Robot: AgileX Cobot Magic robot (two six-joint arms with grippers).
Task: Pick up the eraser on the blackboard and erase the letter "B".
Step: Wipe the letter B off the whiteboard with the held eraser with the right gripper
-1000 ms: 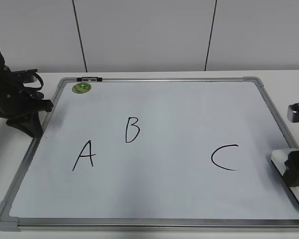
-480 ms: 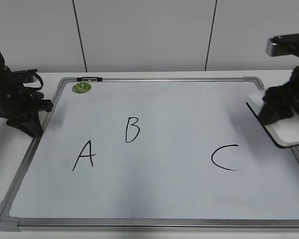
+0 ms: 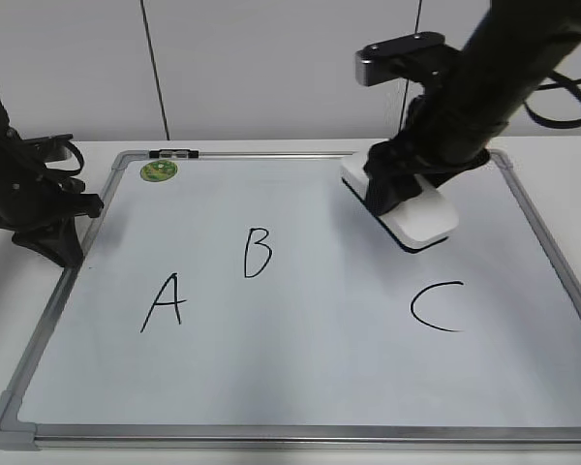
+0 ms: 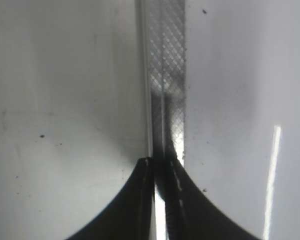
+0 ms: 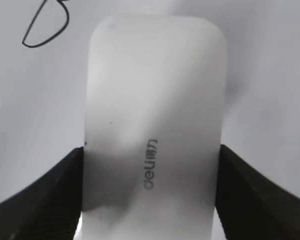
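Note:
The eraser (image 3: 428, 215), a white block with a dark underside, is held by my right gripper (image 3: 402, 189) tilted above the blackboard (image 3: 320, 368), at its upper right of centre. In the right wrist view the eraser (image 5: 155, 115) shows grey lettering, and the black fingers (image 5: 60, 190) press on both its long sides. The letter "B" (image 3: 257, 252) is to the left of the eraser and apart from it; part of it shows in the right wrist view (image 5: 46, 31). My left gripper (image 3: 53, 218) is shut and sits at the board's left frame (image 4: 165, 60).
A black "A" (image 3: 165, 302) is below and left of the B, and a black "C" (image 3: 436, 306) is below the eraser. A round green sticker (image 3: 159, 171) sits at the board's top left corner. A white wall stands behind the table.
My right gripper has lifted the eraser from the board's right edge and carried it up and to the left over the board. The left arm has not moved.

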